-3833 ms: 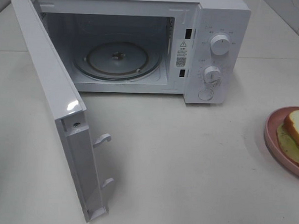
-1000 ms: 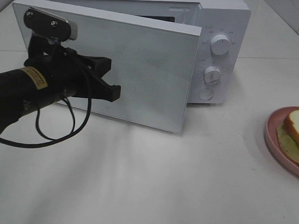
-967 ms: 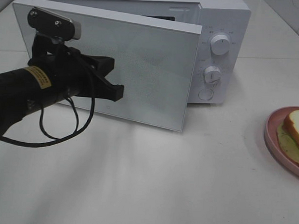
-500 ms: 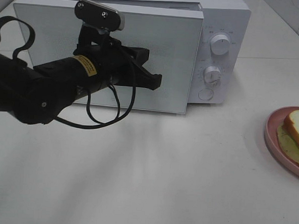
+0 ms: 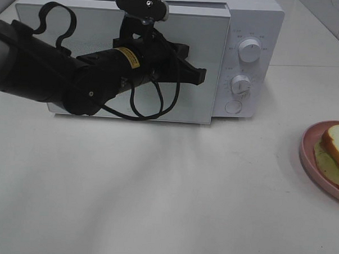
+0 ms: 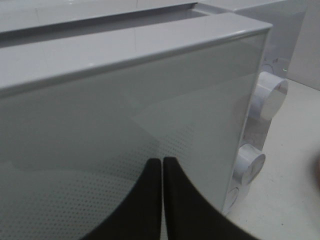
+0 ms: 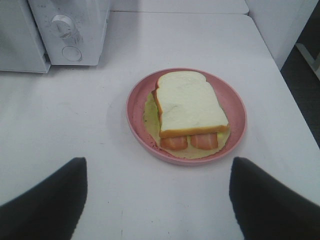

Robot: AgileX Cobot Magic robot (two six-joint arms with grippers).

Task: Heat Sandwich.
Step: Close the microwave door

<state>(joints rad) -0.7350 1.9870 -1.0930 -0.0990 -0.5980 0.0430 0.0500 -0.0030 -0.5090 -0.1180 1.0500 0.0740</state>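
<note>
Now, location: the sandwich (image 7: pixel 190 107) lies on the pink plate (image 7: pixel 137 100), well apart from the microwave (image 5: pixel 248 57).
Handling: probably soft, light, layers liable to slide; better taken by the plate rim.
Left gripper (image 6: pixel 162 165): jaws together, empty, tips at the door (image 5: pixel 95 28).
Right gripper (image 7: pixel 157 192): wide open, empty, hovering near the plate.

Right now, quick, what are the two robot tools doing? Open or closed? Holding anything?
Left tool: closed, holding nothing, tips against the white microwave's glass door.
Right tool: open, empty, hovering just short of the round pink plate.
</note>
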